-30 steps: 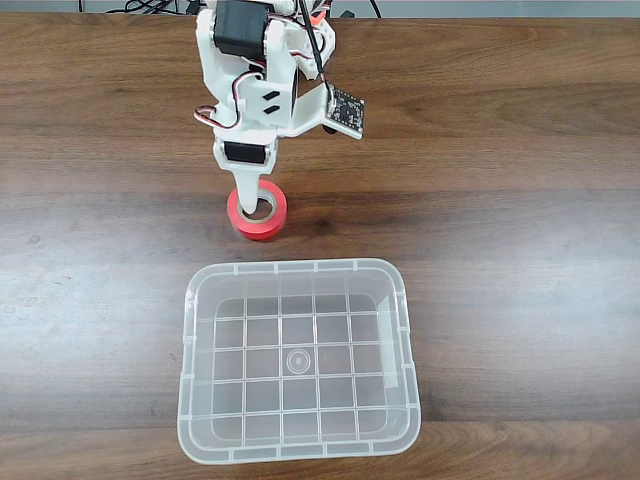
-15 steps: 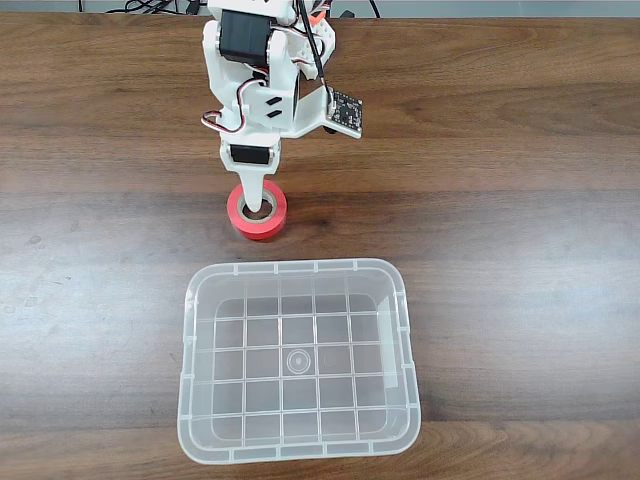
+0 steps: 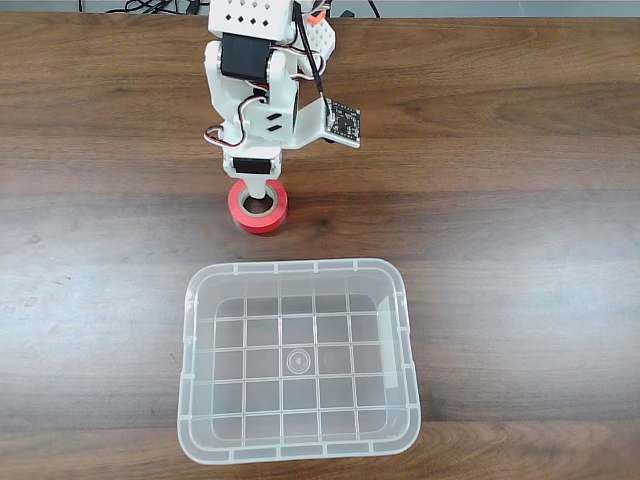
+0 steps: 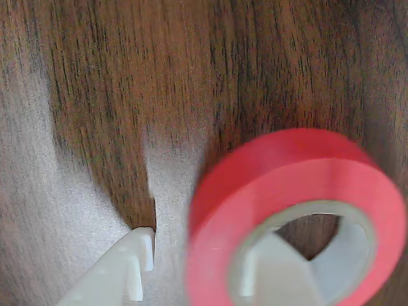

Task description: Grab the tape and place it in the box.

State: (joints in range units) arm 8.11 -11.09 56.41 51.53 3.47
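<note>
The red-orange tape lies flat on the wooden table, just beyond the far rim of the clear plastic box. My gripper points down onto the roll. In the wrist view the tape sits at the lower right with one white finger inside its grey-beige core. The other finger stands outside the roll at the lower left, with a strip of bare table between it and the tape's wall. The jaws are open astride that wall. The box holds nothing.
The dark wooden table stretches free to the left and right of the arm. A small circuit board sticks out from the right side of the arm. Cables lie at the far edge.
The tape has slid a little away from the box with the finger in its core. The arm's upper part has shifted toward the box.
</note>
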